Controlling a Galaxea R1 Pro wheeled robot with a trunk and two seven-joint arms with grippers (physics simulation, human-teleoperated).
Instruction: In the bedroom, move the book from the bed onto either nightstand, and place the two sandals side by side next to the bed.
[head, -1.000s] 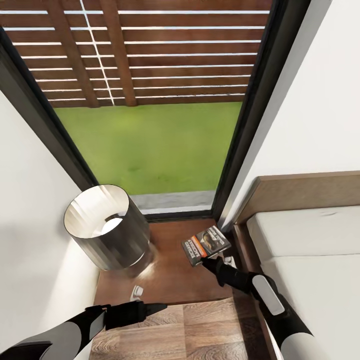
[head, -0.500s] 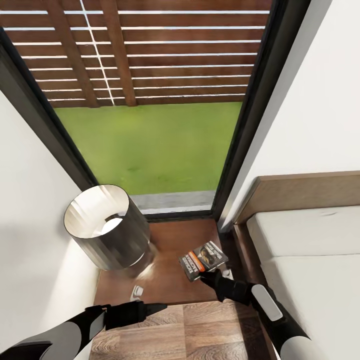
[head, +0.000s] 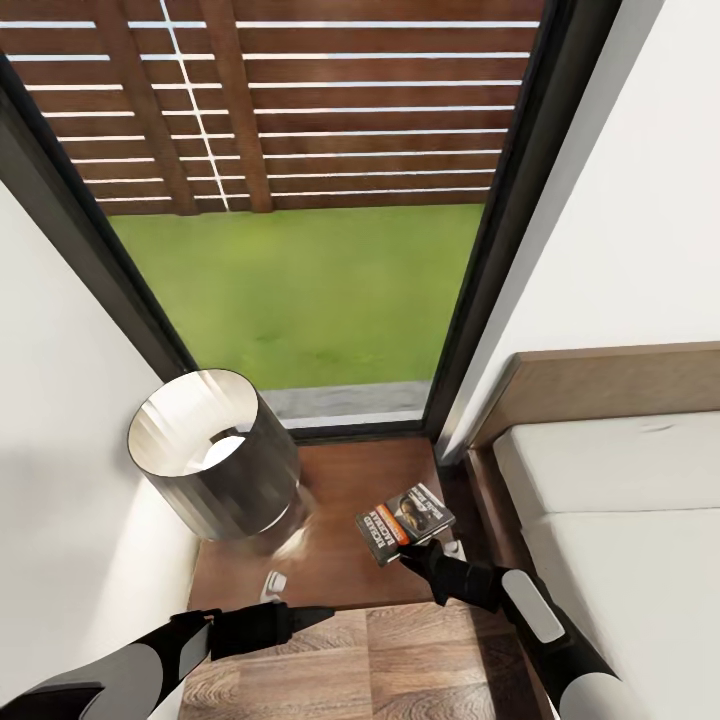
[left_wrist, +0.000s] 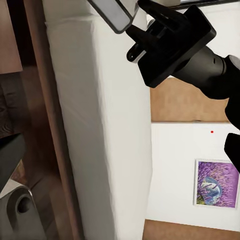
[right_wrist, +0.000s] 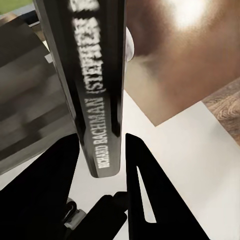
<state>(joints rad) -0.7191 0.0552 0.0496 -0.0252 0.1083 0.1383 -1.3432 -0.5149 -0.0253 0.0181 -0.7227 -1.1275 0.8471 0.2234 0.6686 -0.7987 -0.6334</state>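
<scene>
So the right gripper (head: 425, 552) grips the book (head: 404, 522) over the nightstand (head: 340, 520) — not released; sandals remain.

Head camera high, steeply down; wrists close.

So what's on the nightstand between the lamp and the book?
In the head view, bare glossy nightstand top separates the lamp from the book, which the right gripper holds. A small white object lies nearer the front edge.
</scene>
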